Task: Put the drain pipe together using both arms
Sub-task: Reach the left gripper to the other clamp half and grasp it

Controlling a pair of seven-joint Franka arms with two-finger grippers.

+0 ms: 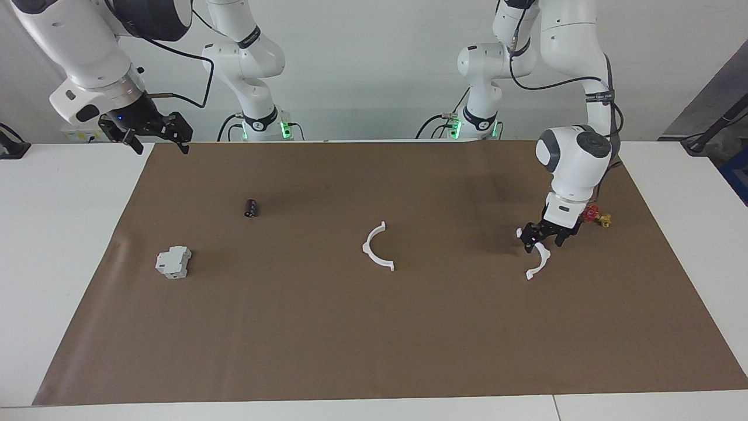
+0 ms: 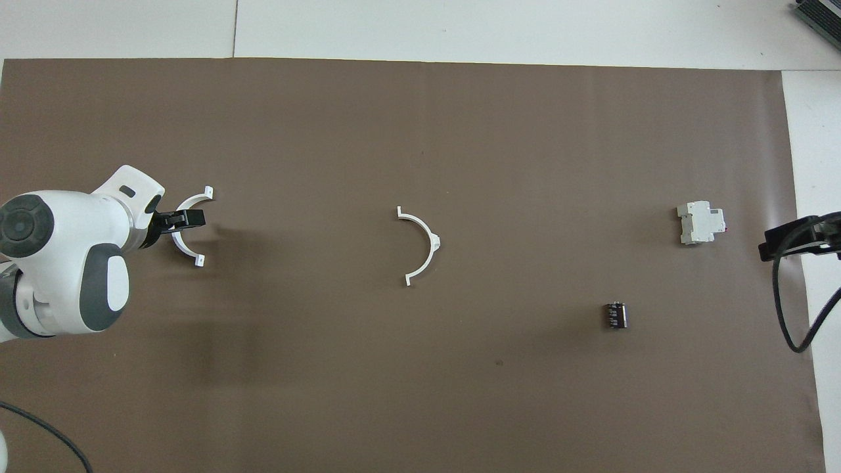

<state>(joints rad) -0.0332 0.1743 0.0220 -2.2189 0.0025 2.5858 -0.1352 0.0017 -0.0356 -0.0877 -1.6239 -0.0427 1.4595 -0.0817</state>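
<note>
One white half-ring of the drain pipe (image 1: 378, 250) lies on the brown mat near the table's middle; it also shows in the overhead view (image 2: 424, 244). The second half-ring (image 1: 539, 266) lies toward the left arm's end, also in the overhead view (image 2: 185, 251). My left gripper (image 1: 544, 244) is down at the mat, fingers apart, straddling the middle of this second arc; it shows in the overhead view (image 2: 187, 220). The arc rests flat. My right gripper (image 1: 159, 140) is open and empty, held high over the mat's edge at the right arm's end, where it waits (image 2: 798, 240).
A small red-and-yellow valve (image 1: 597, 217) lies just beside the left wrist, nearer the robots than the held-over arc. A grey boxy block (image 1: 173, 262) (image 2: 702, 223) and a small dark cylinder (image 1: 251, 207) (image 2: 615, 315) lie toward the right arm's end.
</note>
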